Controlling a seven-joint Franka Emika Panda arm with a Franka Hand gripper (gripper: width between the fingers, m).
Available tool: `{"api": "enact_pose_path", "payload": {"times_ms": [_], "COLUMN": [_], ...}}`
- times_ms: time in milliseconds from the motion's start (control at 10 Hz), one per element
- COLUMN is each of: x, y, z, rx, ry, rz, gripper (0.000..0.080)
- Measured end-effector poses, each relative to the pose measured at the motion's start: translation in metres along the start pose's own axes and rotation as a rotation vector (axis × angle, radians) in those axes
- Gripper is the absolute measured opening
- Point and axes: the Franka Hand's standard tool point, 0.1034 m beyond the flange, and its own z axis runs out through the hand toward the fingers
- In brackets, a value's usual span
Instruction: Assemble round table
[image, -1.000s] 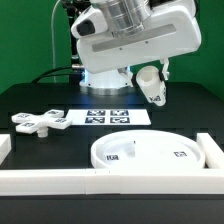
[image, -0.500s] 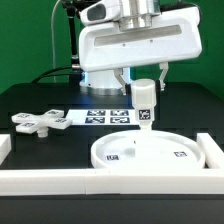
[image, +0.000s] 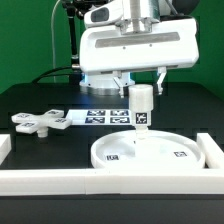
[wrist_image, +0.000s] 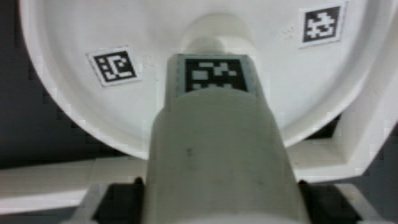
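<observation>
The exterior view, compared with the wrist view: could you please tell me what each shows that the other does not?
Only the exterior view shows the cross-shaped base and the marker board. Only the wrist view looks along the leg lengthwise, its far end over the disc. Both show the tagged leg above the tagged disc.

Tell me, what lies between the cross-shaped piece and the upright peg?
The marker board, a flat sheet of printed squares, lies between cross and peg; the exterior view shows it.
</observation>
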Motion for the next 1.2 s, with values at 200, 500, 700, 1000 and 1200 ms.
{"api": "enact_pose_path", "payload": {"times_ms": [200,500,700,1000,1200], "x": [0.003,0.001,0.001,0.003,-0.002], "y": [-0.008,-0.015,-0.012,-0.01,-0.009], "z": [0.004,0.008,0.011,0.012,0.019], "rx": [0.008,0.014,0.012,0.009,0.007], "ry": [-0.002,-0.01,-0.012,0.001,-0.007], "rz": [-0.009,-0.019,-0.02,-0.033,-0.058], "gripper": [0.0409,0.0409,0.0409,0.0409,0.0409]}}
